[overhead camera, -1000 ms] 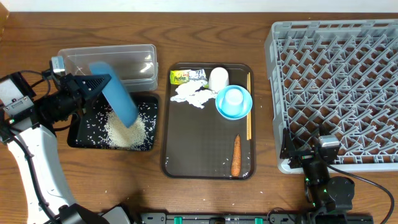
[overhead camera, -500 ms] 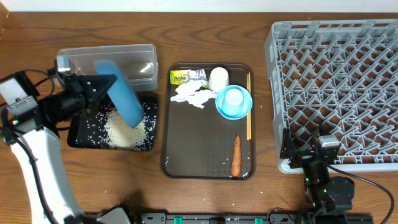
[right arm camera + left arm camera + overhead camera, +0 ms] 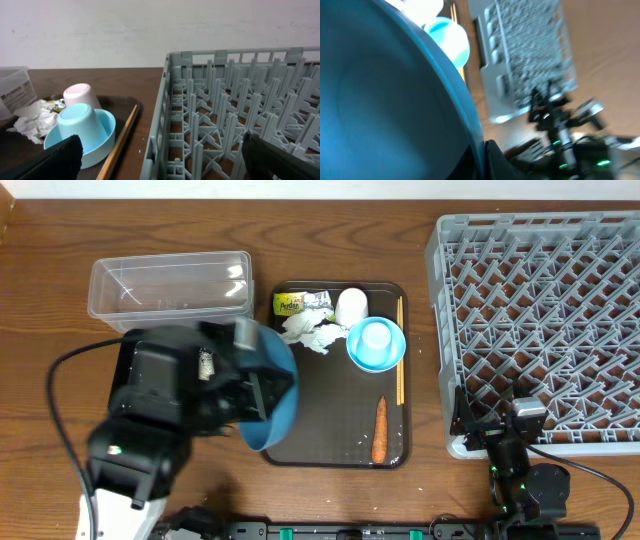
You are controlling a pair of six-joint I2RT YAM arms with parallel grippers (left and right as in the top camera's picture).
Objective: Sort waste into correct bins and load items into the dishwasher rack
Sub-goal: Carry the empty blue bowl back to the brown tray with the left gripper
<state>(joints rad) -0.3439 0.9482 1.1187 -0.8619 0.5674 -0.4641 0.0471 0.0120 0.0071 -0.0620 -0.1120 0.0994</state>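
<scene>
Overhead: the left gripper (image 3: pixel 252 392) is closed on the rim of the dark bowl (image 3: pixel 272 395) and holds it tilted over the left edge of the brown tray (image 3: pixel 335 450). The carrot (image 3: pixel 380 430), tissue (image 3: pixel 308 333), wrapper (image 3: pixel 298 304) and chopsticks (image 3: pixel 400 365) lie there unsorted. The rack (image 3: pixel 540 320) has nothing loaded.

Left wrist: it is blurred, but the bowl's inside seems free of rice.

Right wrist: the right gripper (image 3: pixel 162 162) stands wide open and holds nothing, near the rack's corner.

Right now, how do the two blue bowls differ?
The dark-blue bowl is bigger than the light-blue bowl. The dark-blue bowl hangs tilted and empty in the left gripper; the light-blue bowl sits flat on the brown tray, holding an upside-down cup. Both are round and blue.
</scene>
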